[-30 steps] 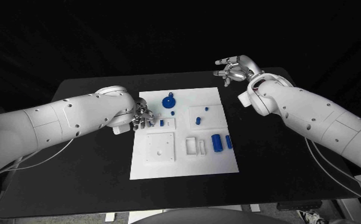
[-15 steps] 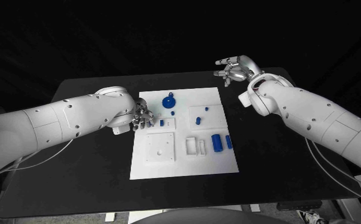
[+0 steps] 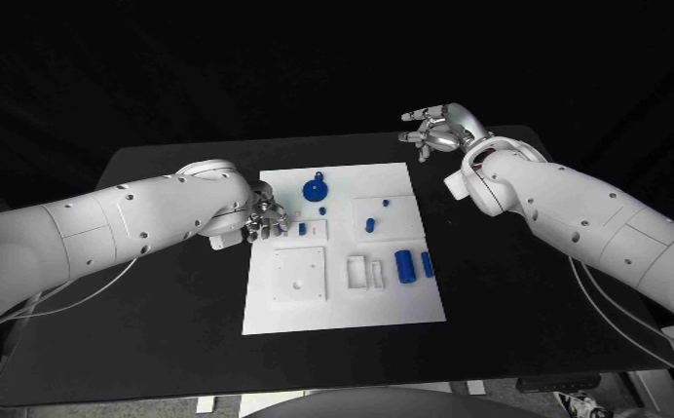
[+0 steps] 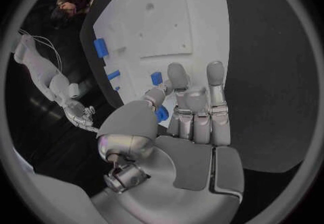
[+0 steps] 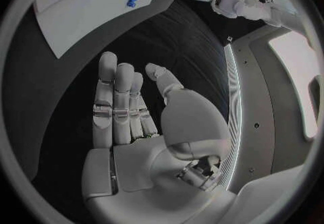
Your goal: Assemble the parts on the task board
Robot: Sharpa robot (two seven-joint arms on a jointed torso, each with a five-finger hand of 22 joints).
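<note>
My left hand (image 3: 264,220) pinches a small blue part (image 4: 161,113) at the task board (image 3: 344,313) edge, ready to seat it; my right hand (image 3: 438,130) waits aside, fingers spread, empty.

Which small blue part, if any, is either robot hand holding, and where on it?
The left robot hand pinches a small blue part between thumb and finger; which end cannot be told. The right robot hand holds nothing.

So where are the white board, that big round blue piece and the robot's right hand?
task board (image 3: 407,311), head view, bare near corner.
round blue part (image 3: 315,189), head view, its disc.
right hand (image 5: 138,113), right wrist view, palm.
</note>
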